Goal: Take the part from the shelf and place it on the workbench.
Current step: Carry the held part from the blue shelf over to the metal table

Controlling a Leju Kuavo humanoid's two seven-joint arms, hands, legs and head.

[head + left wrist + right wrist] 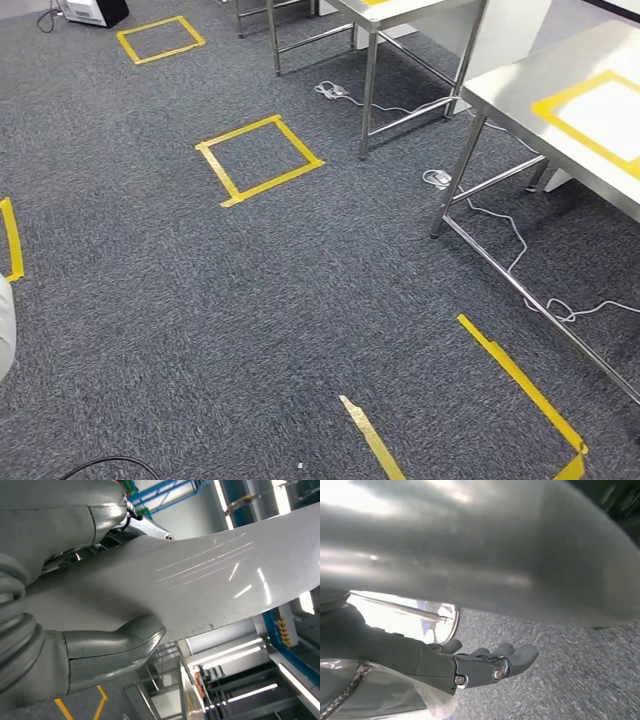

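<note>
The left hand (pixel 94 630) is clamped on the part (pixel 211 575), a wide, curved sheet of pale grey metal with a glossy face; the thick grey thumb (pixel 120 647) presses on one face and the darker fingers (pixel 147 527) lie on the other face, so the sheet sits between them and runs far out past the hand. Behind the part, in the left wrist view, there are blue beams and long ceiling lights, a little blurred. In the head view the floor is dark grey carpet (pixel 151 300) with squares of yellow tape (pixel 260 158), and a grey edge of the robot shows at the left border. Farther right stands a steel desk (pixel 528 95) with thin legs and a yellow tape frame on its top, and white cables (pixel 513 235) lie on the carpet under it. The right hand (pixel 486 665) has its dark fingers (pixel 520 655) stretched out and a little apart, and I cannot tell if they touch anything. The same kind of grey curved metal passes close beside this hand, very blurred, with carpet behind it.
</note>
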